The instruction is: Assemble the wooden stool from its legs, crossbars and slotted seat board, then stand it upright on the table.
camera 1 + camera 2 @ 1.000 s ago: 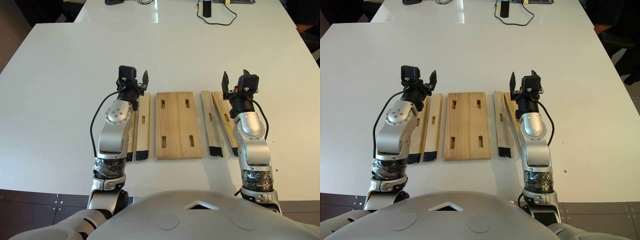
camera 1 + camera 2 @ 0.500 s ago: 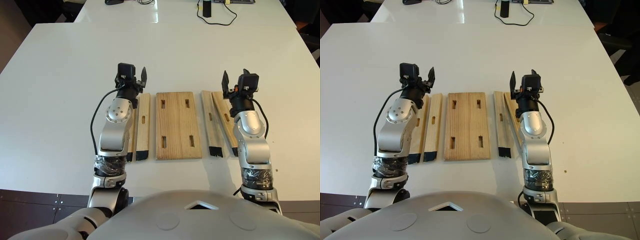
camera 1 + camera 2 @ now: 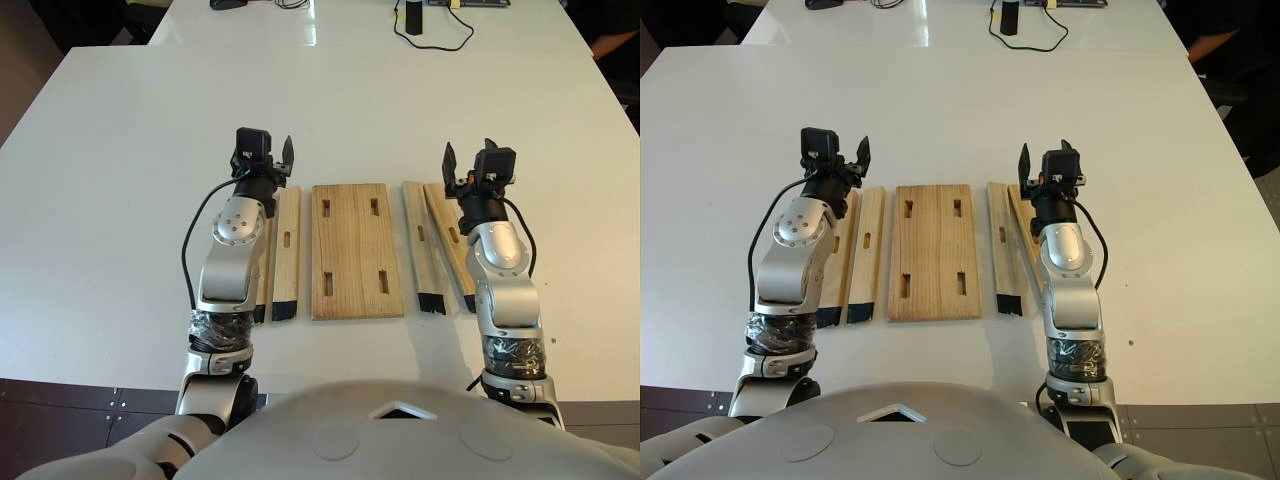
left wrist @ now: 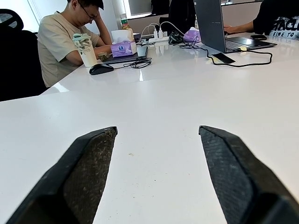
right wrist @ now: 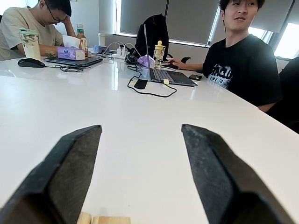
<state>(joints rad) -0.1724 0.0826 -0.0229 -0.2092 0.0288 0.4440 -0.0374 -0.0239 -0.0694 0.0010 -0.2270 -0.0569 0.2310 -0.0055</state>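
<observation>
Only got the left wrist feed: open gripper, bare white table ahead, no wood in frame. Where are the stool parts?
Observer: Nearer the robot than your camera looks. The seat board lies flat in the middle. The two left slats lie alongside it, and the left gripper is at their far ends.
Operator: Right arm?
Observer: The right gripper is open too. It is at the far ends of the two right slats, which lie on the board's other side.
</observation>
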